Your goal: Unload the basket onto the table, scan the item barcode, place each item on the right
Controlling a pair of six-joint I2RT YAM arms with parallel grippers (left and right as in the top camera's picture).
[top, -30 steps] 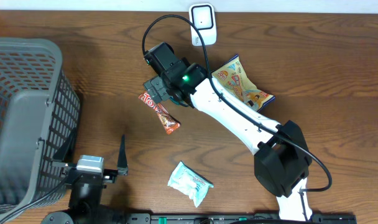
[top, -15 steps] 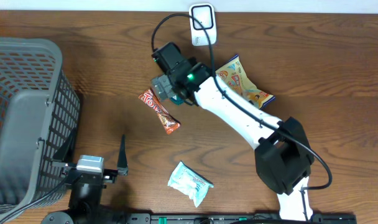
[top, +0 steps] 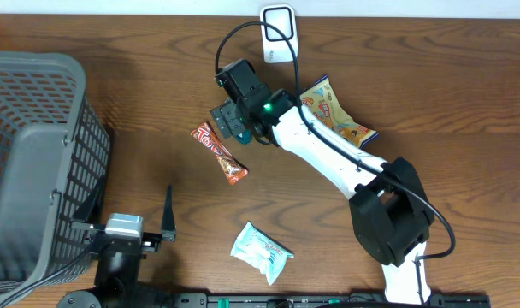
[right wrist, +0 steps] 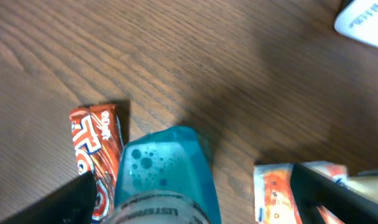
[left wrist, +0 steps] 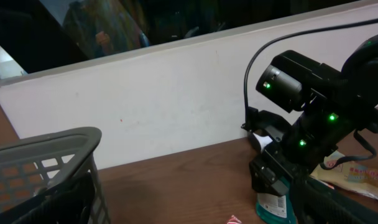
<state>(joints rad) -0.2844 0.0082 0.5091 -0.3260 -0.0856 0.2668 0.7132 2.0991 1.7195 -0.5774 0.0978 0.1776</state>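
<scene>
Right wrist view showed a blue bottle (right wrist: 164, 168), label seemingly "LISTERINE", between parted fingers of the right gripper (right wrist: 192, 186); overhead hid it; left gripper (top: 130, 198) gaped wide.

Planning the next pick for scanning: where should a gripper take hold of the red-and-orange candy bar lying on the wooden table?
Probably across the narrow width of the red-and-orange candy bar, near mid-length, coming straight down. It lies flat and runs diagonally, so turn the jaws crosswise to it. One end sits close to the teal plastic bottle.
</scene>
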